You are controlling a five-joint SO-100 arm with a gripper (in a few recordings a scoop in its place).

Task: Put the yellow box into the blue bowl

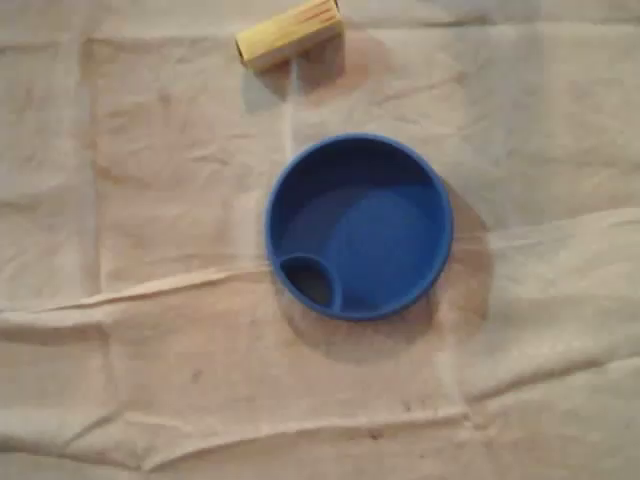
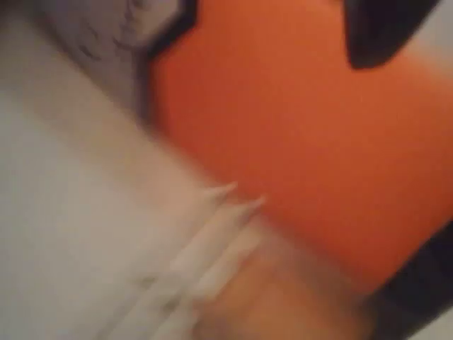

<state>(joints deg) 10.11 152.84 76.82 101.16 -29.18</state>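
The gripper's fingers could not be made out in the blurred wrist view, so I could not tell whether they were released, clenched or grasping anything. Close to that camera sat a broad orange part (image 2: 304,142) of the arm, with a dark shape (image 2: 382,28) at its upper right and another dark patch at the lower right corner. Below and to the left of the orange part lay pale cloth (image 2: 64,234), with creases running out from under the orange edge.

In the overhead view the same cloth (image 1: 150,300) covered the tabletop, wrinkled and marked by long folds. The bowl (image 1: 370,230), blue and round, stood upright near the middle of the cloth. A small oval pocket (image 1: 310,282) was set against the lower left of its rim.

The box (image 1: 290,33), yellow with a reddish end at its right, lay on its side at the top edge of the cloth, left of centre. It was outside the bowl and apart from it, with bare cloth between the two, and its long axis tilted slightly up to the right.
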